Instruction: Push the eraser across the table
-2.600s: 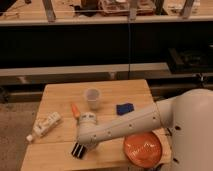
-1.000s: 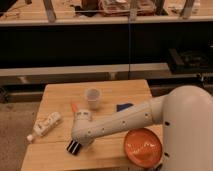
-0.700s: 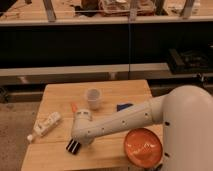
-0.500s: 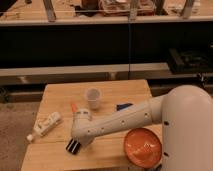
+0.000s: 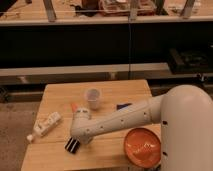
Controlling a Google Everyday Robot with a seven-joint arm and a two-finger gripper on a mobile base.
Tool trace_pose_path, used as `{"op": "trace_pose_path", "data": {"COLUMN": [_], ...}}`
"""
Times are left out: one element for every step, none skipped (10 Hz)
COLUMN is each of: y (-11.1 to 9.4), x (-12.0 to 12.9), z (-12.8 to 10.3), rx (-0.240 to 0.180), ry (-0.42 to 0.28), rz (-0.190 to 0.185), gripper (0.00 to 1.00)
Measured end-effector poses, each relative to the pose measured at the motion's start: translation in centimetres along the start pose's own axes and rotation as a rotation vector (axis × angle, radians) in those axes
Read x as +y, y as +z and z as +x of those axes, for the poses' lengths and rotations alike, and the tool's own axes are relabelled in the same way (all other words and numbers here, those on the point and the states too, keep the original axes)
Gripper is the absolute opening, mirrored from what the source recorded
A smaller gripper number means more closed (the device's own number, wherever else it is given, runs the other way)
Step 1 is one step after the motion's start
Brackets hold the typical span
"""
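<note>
Gripper [image 5: 76,141] closed, empty, pressed at eraser [image 5: 72,146]; eraser shifted slightly leftward along near counter [image 5: 55,92] edge; push under way, unfinished.

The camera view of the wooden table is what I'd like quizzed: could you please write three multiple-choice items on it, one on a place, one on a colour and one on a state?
1. Where on the table is the gripper?
A. near the front edge, left of the middle
B. at the back right corner
C. over the cup

2. What colour is the bowl?
A. green
B. orange
C. white

3. How does the cup stand?
A. upside down
B. on its side
C. upright, mouth up

Answers:
1 A: the dark gripper tip sits low by the front edge, left of centre, and the eraser cannot be told apart from it.
2 B: the bowl at the front right is plainly orange.
3 C: its open rim faces up.
</note>
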Motion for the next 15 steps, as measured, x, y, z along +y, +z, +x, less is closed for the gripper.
{"op": "trace_pose_path", "data": {"y": [0.1, -0.1, -0.3, -0.3, -0.2, 0.3, 0.1, -0.1, -0.2, -0.2, 0.0, 0.3, 0.1, -0.1, -0.2], "x": [-0.3, -0.2, -0.2, -0.2, -0.3, -1.1, -1.1, -1.1, -1.1, -1.0, -1.3, -2.1, -2.0, -2.0, -2.0], "z": [-0.1, -0.1, -0.1, -0.1, -0.1, -0.3, -0.3, -0.3, -0.3, -0.3, -0.3, -0.7, -0.6, -0.7, -0.6], "rx": [-0.004, -0.005, -0.005, -0.004, -0.006, -0.012, -0.012, -0.014, -0.014, -0.011, -0.012, -0.017, -0.017, -0.02, -0.019], "ry": [-0.006, -0.005, -0.005, -0.007, -0.006, -0.014, -0.017, -0.015, -0.016, -0.018, -0.021, -0.033, -0.031, -0.033, -0.031], "rz": [0.003, 0.002, 0.003, 0.001, 0.0, 0.004, 0.005, 0.006, 0.005, 0.002, 0.001, 0.005, 0.005, 0.006, 0.005], "gripper": [0.0, 0.0, 0.0, 0.0, 0.0, 0.0, 0.0, 0.0, 0.0, 0.0, 0.0, 0.0, 0.0, 0.0, 0.0]}}
